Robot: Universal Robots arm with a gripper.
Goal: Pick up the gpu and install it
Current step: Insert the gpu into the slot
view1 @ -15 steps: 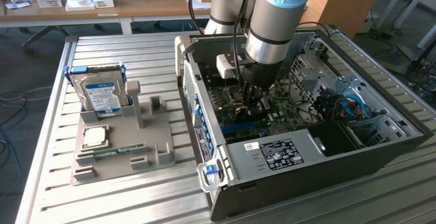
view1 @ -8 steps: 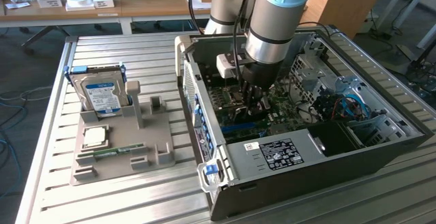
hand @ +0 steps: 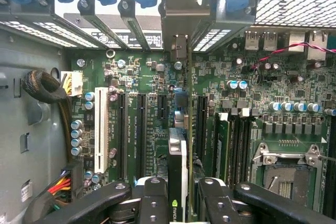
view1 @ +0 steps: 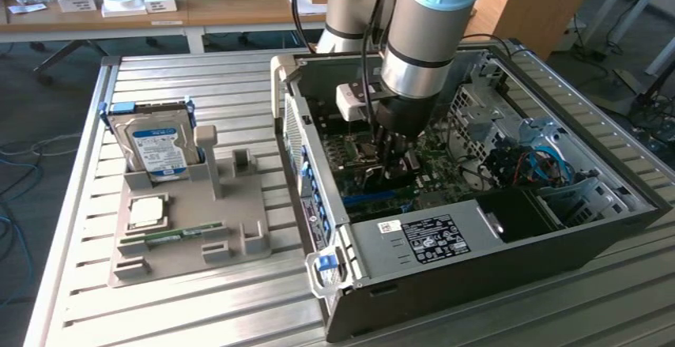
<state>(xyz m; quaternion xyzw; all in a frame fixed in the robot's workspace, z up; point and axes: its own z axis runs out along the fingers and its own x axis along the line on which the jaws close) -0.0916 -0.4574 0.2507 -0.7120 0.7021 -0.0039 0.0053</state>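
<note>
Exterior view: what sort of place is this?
Most likely a robotics lab bench for PC assembly trials: a robot arm reaches into an open desktop PC case on a slotted aluminium table, a grey fixture tray beside it holds a hard drive, and cluttered office desks stand behind.

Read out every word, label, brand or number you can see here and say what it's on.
"NVIDIA", beside a green logo, on the edge of the thin green-and-black gpu card held in the gripper.
White lettering beside the slots on the green motherboard: too small to read.
Label on the grey metal power supply box: too blurred to read.
Blue label on the silver hard drive: too blurred to read.
</note>
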